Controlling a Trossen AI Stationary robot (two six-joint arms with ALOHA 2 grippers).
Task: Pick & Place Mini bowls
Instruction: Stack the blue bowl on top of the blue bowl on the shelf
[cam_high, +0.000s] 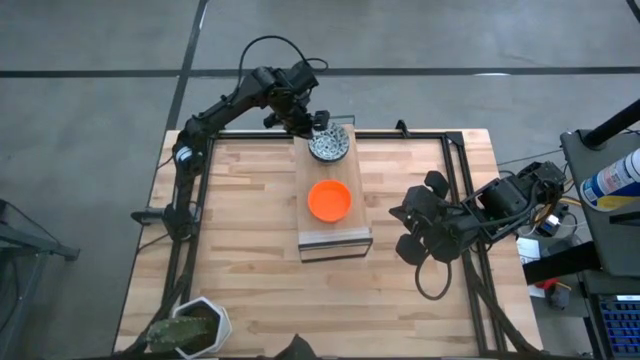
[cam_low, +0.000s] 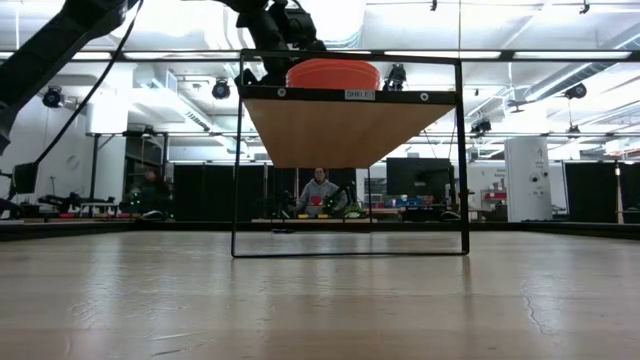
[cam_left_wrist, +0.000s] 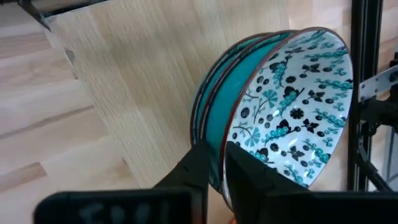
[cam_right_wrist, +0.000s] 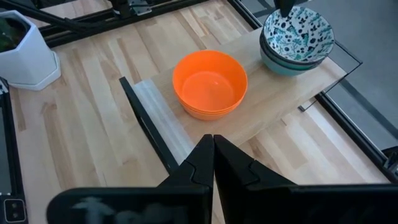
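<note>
A stack of blue-patterned mini bowls (cam_high: 328, 144) (cam_right_wrist: 297, 36) sits at the far end of a raised wooden shelf (cam_high: 335, 232). An orange mini bowl (cam_high: 329, 200) (cam_right_wrist: 210, 84) (cam_low: 333, 73), apparently nested in another, rests mid-shelf. My left gripper (cam_high: 318, 128) (cam_left_wrist: 217, 148) reaches in from the far left and is opening to let go of the top patterned bowl (cam_left_wrist: 289, 106). My right gripper (cam_high: 400, 214) (cam_right_wrist: 213, 140) hangs shut and holding nothing above the table, right of the shelf. My left gripper is letting go of the top patterned bowl's rim (cam_left_wrist: 221, 163), on the bowl's far-left side. One finger (cam_left_wrist: 252, 177) is inside the bowl, and the other (cam_left_wrist: 198, 168) is outside against the teal wall. The fingers slant down from the far left. The bowl sits nested in the stack.
The shelf stands on a thin black frame (cam_low: 350, 250) above the wooden table (cam_high: 250, 260). A white angular pot with a green plant (cam_high: 195, 325) (cam_right_wrist: 22, 46) stands at the near left corner. Black rails (cam_high: 460, 190) edge the table. People sit in the room beyond.
</note>
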